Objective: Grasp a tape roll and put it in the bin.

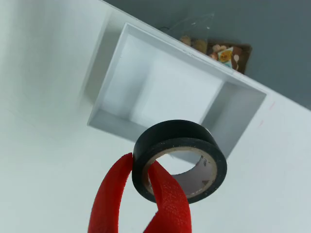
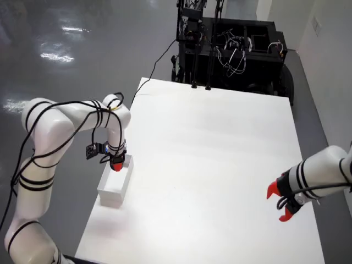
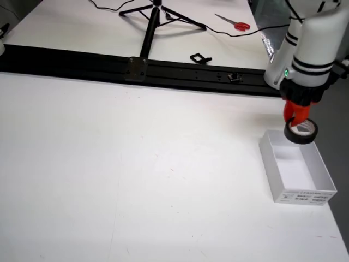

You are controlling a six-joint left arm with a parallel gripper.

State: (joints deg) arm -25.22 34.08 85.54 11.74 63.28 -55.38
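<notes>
Overhead view: tape roll [image 3: 300, 132] too small, hidden behind fingers [image 2: 116, 164].

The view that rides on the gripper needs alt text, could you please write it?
A red pincer grips the wall of a black tape roll, one finger inside its core, held above an open white bin on a white table.

bright even light; floor [image 2: 60, 38] glare, soft shadows, gripper view slightly blurred
</notes>
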